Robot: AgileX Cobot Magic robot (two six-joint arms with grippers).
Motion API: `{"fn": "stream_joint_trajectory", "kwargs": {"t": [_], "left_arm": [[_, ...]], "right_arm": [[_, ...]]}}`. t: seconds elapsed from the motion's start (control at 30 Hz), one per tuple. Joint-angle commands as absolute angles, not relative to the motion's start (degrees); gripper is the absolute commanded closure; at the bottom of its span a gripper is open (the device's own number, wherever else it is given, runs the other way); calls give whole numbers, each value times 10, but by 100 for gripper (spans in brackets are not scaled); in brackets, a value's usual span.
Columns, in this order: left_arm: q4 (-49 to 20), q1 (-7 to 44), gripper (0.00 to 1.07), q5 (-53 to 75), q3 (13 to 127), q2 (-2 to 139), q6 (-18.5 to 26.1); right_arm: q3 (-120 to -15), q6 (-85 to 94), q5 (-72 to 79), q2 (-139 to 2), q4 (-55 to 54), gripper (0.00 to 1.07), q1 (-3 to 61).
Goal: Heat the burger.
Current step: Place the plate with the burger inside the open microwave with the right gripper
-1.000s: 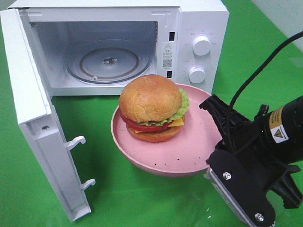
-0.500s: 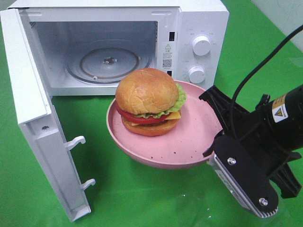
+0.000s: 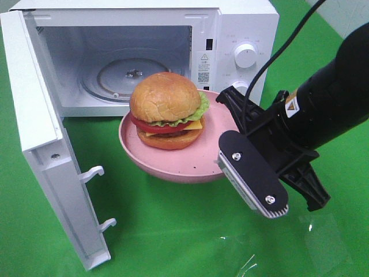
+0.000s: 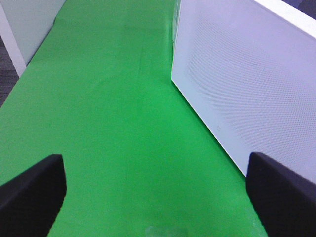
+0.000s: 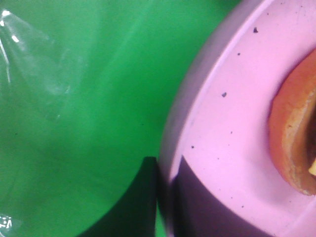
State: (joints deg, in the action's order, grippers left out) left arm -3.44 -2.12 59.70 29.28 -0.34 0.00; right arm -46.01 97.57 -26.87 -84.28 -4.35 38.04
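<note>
Burger [image 3: 166,109] sits on a pink speckled plate [image 3: 173,168], on the half of the plate nearer the microwave [image 3: 245,23]. Layers top to bottom: domed bun, lettuce, tomato, cheese, patty, bottom bun. Upright, not tilted.

Plate is not inside the oven. It hangs just in front of the open cavity, low front lip, and looks clear of the green surface [image 3: 173,231], with shadow under it.

R hand [image 5: 167,203] is clenched on the plate rim at the side away from the oven, one finger over the inside of the rim and one under the outside. It touches the plate only, not the burger.

Microwave stands toward the far edge of the surface. Door [image 3: 40,144] is swung fully open at the L side, latch hooks pointing R. In the cavity: round glass turntable [image 3: 132,78], lying flat. Two knobs on the control panel, R of the opening.

L hand [image 4: 155,197] is spread wide, nothing btwn its fingers, over bare green surface just beside the plain white outer face of the oven door.
</note>
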Motion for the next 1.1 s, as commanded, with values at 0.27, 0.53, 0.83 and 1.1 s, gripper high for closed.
{"fn": "stream_joint_trajectory", "kwargs": {"t": [0.27, 0.53, 0.83, 1.1], "left_arm": [[-33, -19, 16, 592, 292, -14, 0], [-33, -19, 16, 592, 292, -14, 0], [-33, -19, 16, 592, 292, -14, 0], [-33, -19, 16, 592, 292, -14, 0]], "right_arm": [[-543, 949, -256, -906, -46, 107, 379], [-583, 929, -257, -936, -45, 107, 380], [-624, 871, -255, -969, 18, 107, 402], [-661, 829, -252, -1004, 47, 107, 417]]}}
